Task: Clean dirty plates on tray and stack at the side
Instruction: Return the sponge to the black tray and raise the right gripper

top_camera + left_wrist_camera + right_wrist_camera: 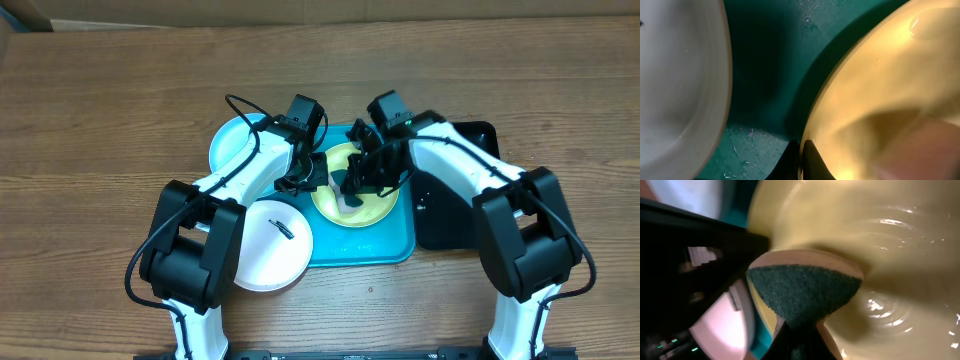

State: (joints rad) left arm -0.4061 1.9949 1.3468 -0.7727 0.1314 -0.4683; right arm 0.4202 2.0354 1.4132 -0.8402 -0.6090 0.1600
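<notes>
The yellow-green plate (890, 240) looks glossy, the sponge (805, 292) rough, the tray (770, 75) scratched plastic, the table (100, 120) wood.

1. The large turquoise rectangular plastic tray (400, 250) lies in the middle of the brown wooden surface (100, 120). The smaller black plastic tray (455, 225) lies just beside its right edge.
2. The yellow-green rimmed round plate (378, 212) lies in the turquoise tray, toward the back.
3. The white round plate (262, 255) lies at that tray's front left corner (whether it overlaps the rim cannot be told).
4. The pale blue round plate (228, 142) lies on the surface behind the white one.
5. The left tool (317, 177) grips the yellow-green plate's left rim.
6. The right tool (354, 188) holds the green-faced scouring sponge (805, 292) against that plate's inside.
</notes>
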